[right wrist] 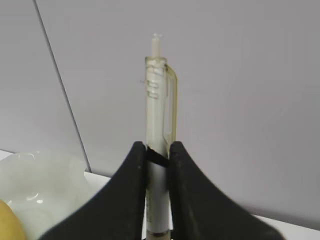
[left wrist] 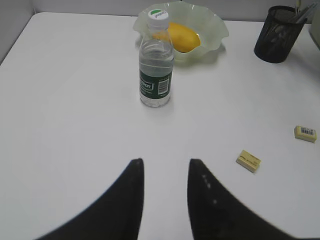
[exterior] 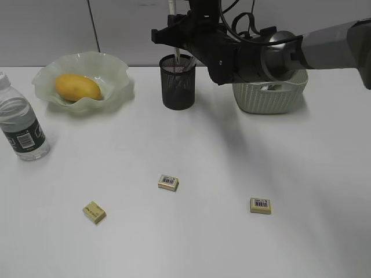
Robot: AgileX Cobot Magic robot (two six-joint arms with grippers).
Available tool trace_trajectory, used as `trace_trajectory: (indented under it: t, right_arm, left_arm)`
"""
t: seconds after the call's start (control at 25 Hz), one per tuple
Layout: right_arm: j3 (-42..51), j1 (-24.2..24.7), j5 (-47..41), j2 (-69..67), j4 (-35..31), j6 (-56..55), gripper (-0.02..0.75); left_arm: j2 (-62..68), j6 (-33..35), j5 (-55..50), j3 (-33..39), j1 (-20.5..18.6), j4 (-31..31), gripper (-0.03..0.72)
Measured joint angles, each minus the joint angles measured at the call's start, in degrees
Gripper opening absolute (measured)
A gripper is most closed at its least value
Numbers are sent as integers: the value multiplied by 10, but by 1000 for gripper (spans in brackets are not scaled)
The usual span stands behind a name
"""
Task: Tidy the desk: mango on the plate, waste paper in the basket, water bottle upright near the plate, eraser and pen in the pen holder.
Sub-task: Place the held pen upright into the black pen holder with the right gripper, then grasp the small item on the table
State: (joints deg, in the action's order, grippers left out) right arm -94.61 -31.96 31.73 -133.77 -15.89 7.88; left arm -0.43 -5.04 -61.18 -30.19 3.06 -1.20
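Note:
My right gripper is shut on a white pen, held upright, its lower end in the top of the black mesh pen holder. The mango lies on the ruffled green plate. Left of the plate the water bottle stands upright. Three yellow erasers lie on the desk: one at the middle, one front left, one front right. My left gripper hangs open over bare desk. The right arm covers only the top of the basket; the waste paper still shows below the arm.
The right arm reaches in from the right, above the basket and pen holder. A grey wall stands close behind the desk's far edge. In the left wrist view two erasers lie to the right of the open fingers.

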Motion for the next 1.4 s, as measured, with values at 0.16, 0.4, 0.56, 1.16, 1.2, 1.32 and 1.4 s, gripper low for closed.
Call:
trace_trajectory:
  t: [0.16, 0.4, 0.56, 1.16, 1.2, 1.32, 1.4]
  right_arm:
    - [0, 0, -11, 0, 1, -1, 120]
    - [0, 0, -12, -9, 2, -1, 185]
    - [0, 0, -22, -12, 6, -1, 286]
    - [-2, 0, -378, 119, 78, -1, 375]
    - [-2, 0, -428, 131, 89, -1, 375]
    - [-2, 0, -570, 169, 115, -1, 375]
    - [-3, 0, -655, 192, 131, -1, 375]
  left_arm:
    - [0, 0, 0, 0, 0, 0, 233]
    - [0, 0, 0, 0, 0, 0, 233]
    - [0, 0, 0, 0, 0, 0, 233]
    - [0, 0, 0, 0, 0, 0, 233]
    - [0, 0, 0, 0, 0, 0, 233]
    - [0, 0, 0, 0, 0, 0, 233]
    - [0, 0, 0, 0, 0, 0, 233]
